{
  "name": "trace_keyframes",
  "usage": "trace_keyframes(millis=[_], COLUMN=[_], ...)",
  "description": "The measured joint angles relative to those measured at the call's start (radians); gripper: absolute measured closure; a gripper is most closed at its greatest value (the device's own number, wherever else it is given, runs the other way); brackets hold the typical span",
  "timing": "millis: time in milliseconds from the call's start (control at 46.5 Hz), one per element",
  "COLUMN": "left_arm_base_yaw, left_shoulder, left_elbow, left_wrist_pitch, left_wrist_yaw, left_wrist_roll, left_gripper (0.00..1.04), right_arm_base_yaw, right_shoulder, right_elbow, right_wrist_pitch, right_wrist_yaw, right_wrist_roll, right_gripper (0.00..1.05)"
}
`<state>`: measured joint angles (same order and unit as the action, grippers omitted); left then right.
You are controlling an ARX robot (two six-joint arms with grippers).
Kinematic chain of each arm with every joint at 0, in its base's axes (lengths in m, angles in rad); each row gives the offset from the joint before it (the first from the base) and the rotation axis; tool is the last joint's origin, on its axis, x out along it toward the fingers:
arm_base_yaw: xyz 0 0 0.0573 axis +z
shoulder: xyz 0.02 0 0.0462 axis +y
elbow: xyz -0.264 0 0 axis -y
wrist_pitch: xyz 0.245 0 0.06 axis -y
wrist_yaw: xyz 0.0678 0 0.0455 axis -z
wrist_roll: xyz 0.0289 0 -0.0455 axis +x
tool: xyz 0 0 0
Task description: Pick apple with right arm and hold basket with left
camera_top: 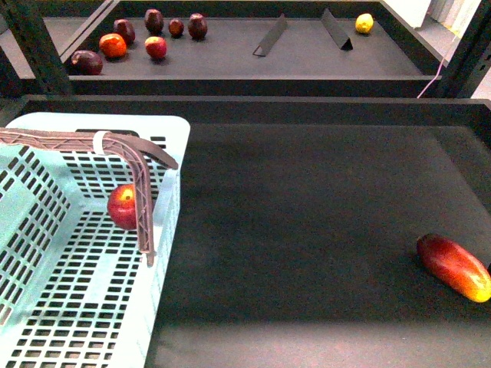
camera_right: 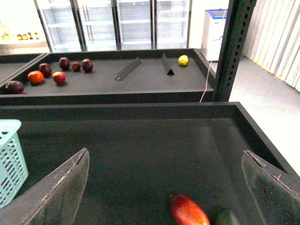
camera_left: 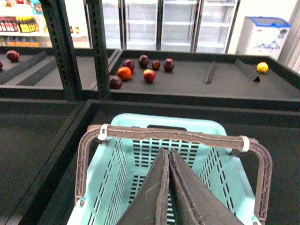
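The glossy red apple (camera_top: 123, 205) lies in the pale mint-blue slotted basket (camera_top: 170, 134); my left fingers (camera_left: 169, 187) are pressed together, my right fingers (camera_right: 56, 192) spread wide.

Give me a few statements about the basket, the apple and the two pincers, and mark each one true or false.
1. The apple lies inside the basket. True.
2. The right pincer is shut on the apple. False: its jaws stand wide open and empty above the dark tray.
3. The left pincer is shut, above the basket, with nothing visibly held between its fingers. True.
4. The elongated red-yellow fruit lies in the basket. False: it lies on the dark tray, far from the basket.
5. A yellow fruit sits on the far shelf. True.
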<state>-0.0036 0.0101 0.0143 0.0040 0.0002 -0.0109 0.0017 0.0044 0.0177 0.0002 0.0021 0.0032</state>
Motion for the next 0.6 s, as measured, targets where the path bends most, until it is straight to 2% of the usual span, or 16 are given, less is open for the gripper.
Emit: trace_keyframes(millis=[473,559,602], left_arm_base_yaw=[0.000,0.000,0.000], left_shoulder=[-0.004,-0.004,-0.004], left_elbow=[0.000,0.000,0.000], left_wrist_pitch=[-0.003,-0.003,-0.003], left_wrist_yaw=[0.000,0.000,0.000], left_wrist_roll=[0.000,0.000,0.000], left_gripper=[1.01,0.89,0.79], right_arm_base_yaw=[0.000,0.000,0.000], right_shoulder=[0.000,0.000,0.000], right_elbow=[0.000,0.000,0.000], right_wrist_pitch=[0.000,0.000,0.000], right_wrist_yaw=[0.000,0.000,0.000], right_wrist_roll=[0.000,0.000,0.000], right_gripper=[0.09,0.09,0.09])
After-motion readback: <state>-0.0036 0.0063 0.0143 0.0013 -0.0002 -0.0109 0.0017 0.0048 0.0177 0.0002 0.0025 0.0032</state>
